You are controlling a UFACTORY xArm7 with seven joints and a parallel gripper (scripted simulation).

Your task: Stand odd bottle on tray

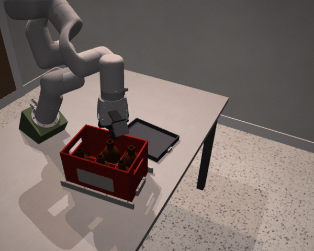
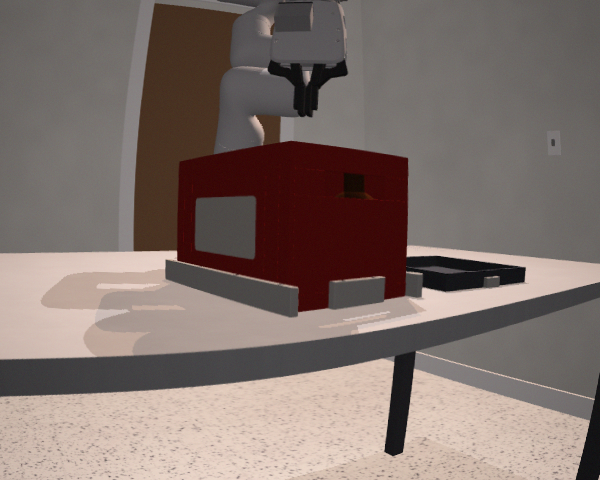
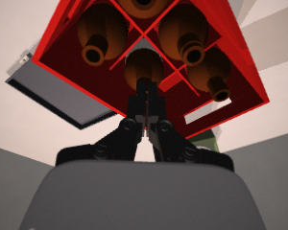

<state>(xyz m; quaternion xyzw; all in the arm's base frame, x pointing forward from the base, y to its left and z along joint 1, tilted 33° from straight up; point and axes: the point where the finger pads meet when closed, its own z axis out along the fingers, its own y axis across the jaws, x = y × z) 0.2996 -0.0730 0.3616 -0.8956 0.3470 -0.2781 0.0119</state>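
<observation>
A red crate (image 1: pixel 105 162) stands on the table and holds several brown bottles, all upright in its compartments. The tallest-looking bottle (image 1: pixel 110 149) is at the back middle. My gripper (image 2: pixel 304 111) is shut on nothing and hangs clearly above the crate's top rim. In the wrist view my fingertips are pressed together in line with the mouth of the middle bottle (image 3: pixel 144 67). The black tray (image 1: pixel 152 139) lies flat and bare just right of the crate; it also shows in the wrist view (image 3: pixel 62 98). From the low side camera the crate (image 2: pixel 295 227) hides nearly all the bottles.
Grey stop blocks (image 1: pixel 97 193) line the crate's base. The robot's green base (image 1: pixel 42 126) stands to the left behind the crate. The table's right edge (image 1: pixel 178 178) runs close past the crate and tray.
</observation>
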